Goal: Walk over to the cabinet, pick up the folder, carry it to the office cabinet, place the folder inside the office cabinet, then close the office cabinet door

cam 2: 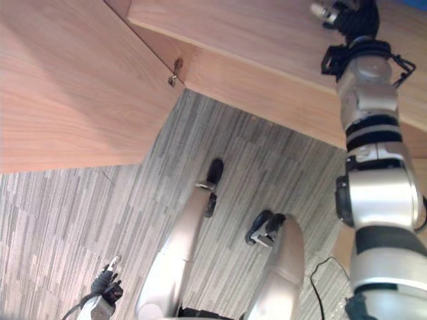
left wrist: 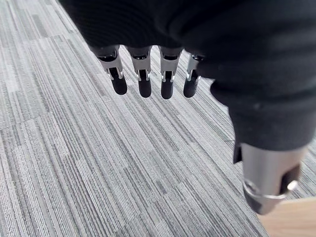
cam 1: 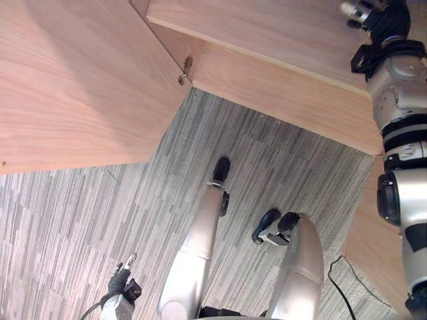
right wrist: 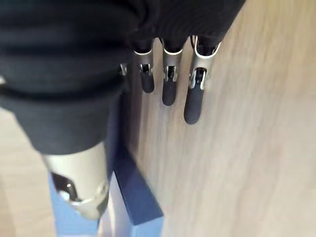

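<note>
Pick-up judged not yet done. Right hand (right wrist: pixel 169 86) held over cabinet (right wrist: pixel 247 148), fingers straight, nothing clamped; folder (right wrist: pixel 140 197) beside thumb. Next: folder edge to be gripped. Left hand (left wrist: pixel 165 74) slack, empty.

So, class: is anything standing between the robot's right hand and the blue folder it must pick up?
Nothing visible does. The right hand hangs with straight fingers over the pale wooden cabinet surface, and the flat blue folder shows directly beside its thumb, with nothing else between them.
</note>
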Tool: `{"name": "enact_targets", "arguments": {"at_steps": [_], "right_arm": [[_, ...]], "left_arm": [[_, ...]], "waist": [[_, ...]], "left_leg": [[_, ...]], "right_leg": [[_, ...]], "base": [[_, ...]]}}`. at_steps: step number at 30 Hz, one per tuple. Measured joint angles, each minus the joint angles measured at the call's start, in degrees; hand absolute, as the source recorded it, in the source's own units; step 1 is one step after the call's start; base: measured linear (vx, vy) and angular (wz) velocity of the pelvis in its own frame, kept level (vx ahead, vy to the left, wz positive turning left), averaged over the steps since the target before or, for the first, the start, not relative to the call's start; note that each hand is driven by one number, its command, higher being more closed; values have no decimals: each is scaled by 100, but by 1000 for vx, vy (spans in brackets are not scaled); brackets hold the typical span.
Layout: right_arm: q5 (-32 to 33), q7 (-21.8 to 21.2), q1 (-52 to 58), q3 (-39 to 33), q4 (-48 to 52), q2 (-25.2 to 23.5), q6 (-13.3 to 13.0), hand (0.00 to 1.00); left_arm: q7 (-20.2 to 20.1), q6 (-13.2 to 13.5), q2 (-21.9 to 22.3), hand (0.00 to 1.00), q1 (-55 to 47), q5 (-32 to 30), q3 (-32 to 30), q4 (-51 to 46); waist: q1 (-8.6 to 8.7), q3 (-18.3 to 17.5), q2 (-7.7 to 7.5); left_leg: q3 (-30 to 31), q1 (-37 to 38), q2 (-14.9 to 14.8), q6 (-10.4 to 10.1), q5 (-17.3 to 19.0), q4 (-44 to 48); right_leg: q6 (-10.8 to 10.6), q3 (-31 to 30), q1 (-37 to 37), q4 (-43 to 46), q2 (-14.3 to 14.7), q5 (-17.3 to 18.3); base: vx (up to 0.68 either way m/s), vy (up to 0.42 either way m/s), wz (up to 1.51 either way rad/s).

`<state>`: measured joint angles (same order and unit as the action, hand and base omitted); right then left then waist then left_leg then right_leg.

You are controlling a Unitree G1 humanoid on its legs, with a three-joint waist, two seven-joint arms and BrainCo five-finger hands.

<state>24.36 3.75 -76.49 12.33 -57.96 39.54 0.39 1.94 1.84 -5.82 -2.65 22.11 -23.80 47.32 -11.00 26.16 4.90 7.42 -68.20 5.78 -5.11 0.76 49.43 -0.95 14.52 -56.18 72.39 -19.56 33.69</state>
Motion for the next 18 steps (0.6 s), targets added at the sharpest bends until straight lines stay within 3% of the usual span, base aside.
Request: {"name": "enact_targets", "arguments": {"at_steps": [8,14,18], "right_arm": [[-1391,-241,211,582,-462,-295,62,0],[-2482,-320,688,596,-531,-690,212,0],[-2809,-394,991,809,-531,-1047,237,0]], "left_arm": [[-221,-1,-165,0,1,-157,4,-125],[-297,2,-186,0,-3,-157,7,-300],[-350,1,-202,0,-4,-199,9,-353]], "waist": [[25,-152,-280],[30,-215,-341],[54,-342,-420]], "left_leg": [[113,859,-109,-19,-531,-1382],[105,1905,-249,12,-1053,-2778],[39,2375,-384,12,-1236,-3355]], "right_leg": [[94,287,657,-1055,156,-413],[72,436,1457,-2080,332,-808],[53,438,1804,-2566,485,-992]], "base": [[68,-9,4],[82,47,-2],[107,41,-18]]}}
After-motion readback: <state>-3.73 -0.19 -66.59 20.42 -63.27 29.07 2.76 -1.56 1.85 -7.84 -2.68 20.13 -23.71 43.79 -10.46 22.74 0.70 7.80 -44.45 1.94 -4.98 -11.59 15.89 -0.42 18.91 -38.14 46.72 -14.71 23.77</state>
